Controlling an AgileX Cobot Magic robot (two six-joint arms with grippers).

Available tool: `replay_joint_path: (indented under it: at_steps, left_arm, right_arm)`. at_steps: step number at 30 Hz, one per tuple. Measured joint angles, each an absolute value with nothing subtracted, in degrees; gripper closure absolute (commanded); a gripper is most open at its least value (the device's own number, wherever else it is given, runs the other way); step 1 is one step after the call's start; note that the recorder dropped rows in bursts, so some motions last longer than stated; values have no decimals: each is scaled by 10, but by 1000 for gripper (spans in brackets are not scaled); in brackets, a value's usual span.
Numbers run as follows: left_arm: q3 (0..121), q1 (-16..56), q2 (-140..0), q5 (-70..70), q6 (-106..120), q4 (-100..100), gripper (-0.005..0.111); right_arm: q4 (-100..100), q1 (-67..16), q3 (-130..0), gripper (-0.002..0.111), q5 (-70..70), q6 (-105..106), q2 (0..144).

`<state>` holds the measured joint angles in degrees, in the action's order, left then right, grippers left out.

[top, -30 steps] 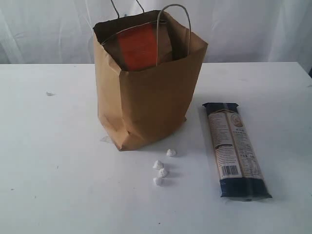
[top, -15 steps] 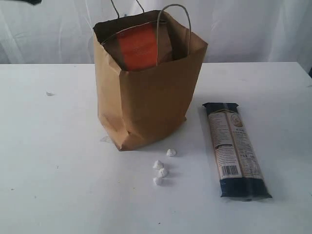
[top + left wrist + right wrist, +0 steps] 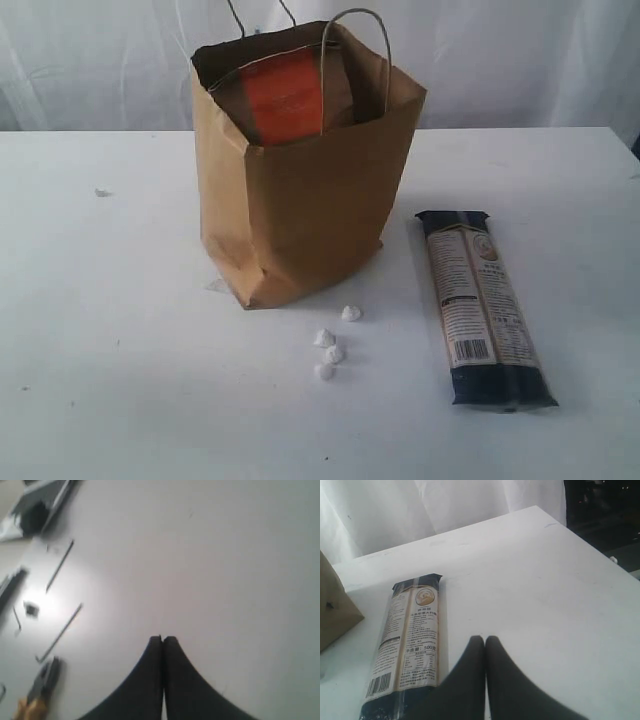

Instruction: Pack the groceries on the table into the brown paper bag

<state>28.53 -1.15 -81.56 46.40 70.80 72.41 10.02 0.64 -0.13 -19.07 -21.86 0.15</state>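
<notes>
The brown paper bag [image 3: 300, 190] stands upright at the back middle of the white table [image 3: 110, 330], and a brown pouch with an orange label [image 3: 285, 95] pokes out of its open top. To the bag's right, the long dark pasta packet [image 3: 483, 305] lies flat on the table. The right wrist view shows the same packet [image 3: 410, 645] beside my right gripper [image 3: 485, 638], which is shut and empty well above the table. A corner of the bag [image 3: 335, 612] shows there too. Over bare grey surface, my left gripper [image 3: 162, 638] is shut and holds nothing. Neither gripper shows in the exterior view.
Several small white crumbs [image 3: 330, 345] lie in front of the bag. A white curtain hangs behind the table. The left wrist view shows loose tools, thin rods [image 3: 59, 566] and orange-handled pliers [image 3: 37, 695], on a grey surface. The table's right edge [image 3: 600, 550] drops to a dark area.
A dark shape showed at the exterior view's top left corner half a second ago and is gone now. The bag, pouch and pasta packet have not moved.
</notes>
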Motion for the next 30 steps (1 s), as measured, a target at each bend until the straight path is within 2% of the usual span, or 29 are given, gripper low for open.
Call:
replay_joint_path:
  at_steps: [3,8,16,23,30]
  left_arm:
    - [271,-41,-805,463,635,728,107]
    - [271,-48,-728,466,603,749,107]
    - [258,-48,-453,340,633,817,107]
    - [197,-48,-189,219,731,878,107]
    - [146,-48,-40,200,800,979,107]
  right_arm:
    - [100,6,-1,108,-191,-219,2]
    - [100,6,-1,108,-192,-219,2]
    - [100,6,-1,108,-193,-219,2]
    - [100,6,-1,108,-194,-219,2]
    - [100,6,-1,108,-194,-219,2]
